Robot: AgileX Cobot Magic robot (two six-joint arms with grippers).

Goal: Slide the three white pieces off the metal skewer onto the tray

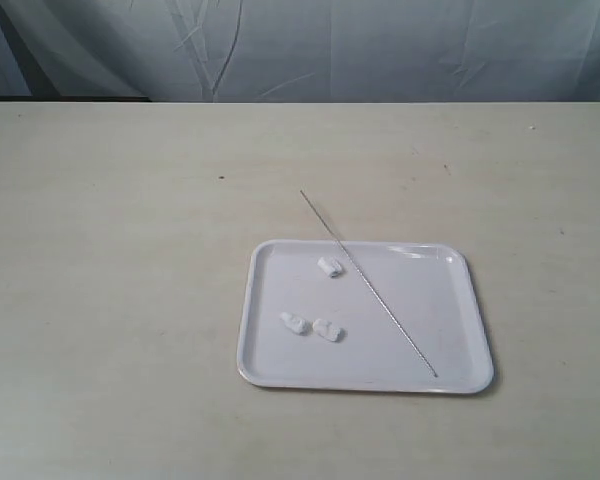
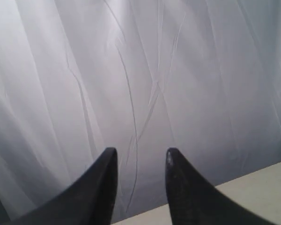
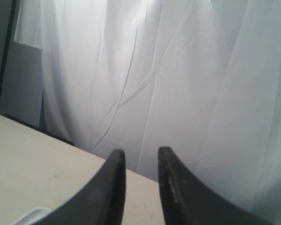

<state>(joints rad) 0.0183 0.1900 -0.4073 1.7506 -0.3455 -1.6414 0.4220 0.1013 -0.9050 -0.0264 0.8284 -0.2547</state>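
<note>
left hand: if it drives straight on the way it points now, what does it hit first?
Probably the curtain. The left hand points at it, passing over the edge of the table, and nothing shows in between. How far off the curtain hangs is unclear.

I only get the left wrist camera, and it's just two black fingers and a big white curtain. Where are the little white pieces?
Observer: All three white pieces lie loose on the tray, one near its far rim and two side by side nearer the camera.
Operator: Is the stick poking through any of them?
Observer: No. The skewer lies bare, slanting across the tray, with its far tip sticking out past the rim towards the table.
Operator: What's the other hand doing?
Observer: The right gripper is open and empty, pointing at the curtain.
</note>
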